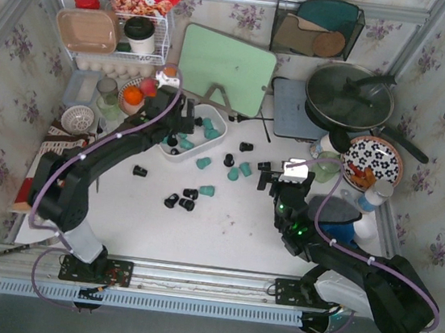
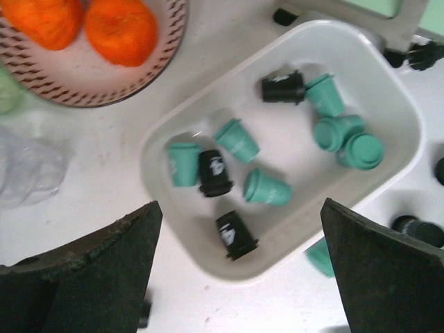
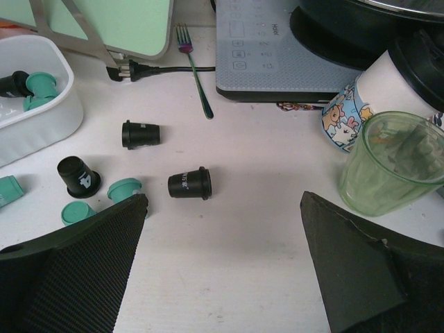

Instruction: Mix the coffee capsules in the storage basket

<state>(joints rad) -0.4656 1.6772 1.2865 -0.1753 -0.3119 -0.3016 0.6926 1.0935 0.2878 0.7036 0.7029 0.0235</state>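
The white storage basket [image 1: 219, 133] sits left of centre and holds several teal and black coffee capsules [image 2: 266, 188]; its rim also shows in the left wrist view [image 2: 388, 90]. My left gripper [image 2: 239, 277] is open and empty, hovering well above the basket's left part. More capsules lie loose on the table [image 1: 188, 199]. My right gripper [image 3: 222, 263] is open and empty above the table, with a black capsule [image 3: 189, 184] lying on its side just beyond it and others [image 3: 78, 176] to its left.
A plate of oranges [image 2: 90, 41] lies left of the basket. A green cutting board [image 1: 226, 68], an induction hob [image 3: 277, 48] with a pan [image 1: 350, 95], a fork [image 3: 196, 73], a green cup [image 3: 392, 163] and a patterned cup [image 3: 354, 111] stand near the right gripper.
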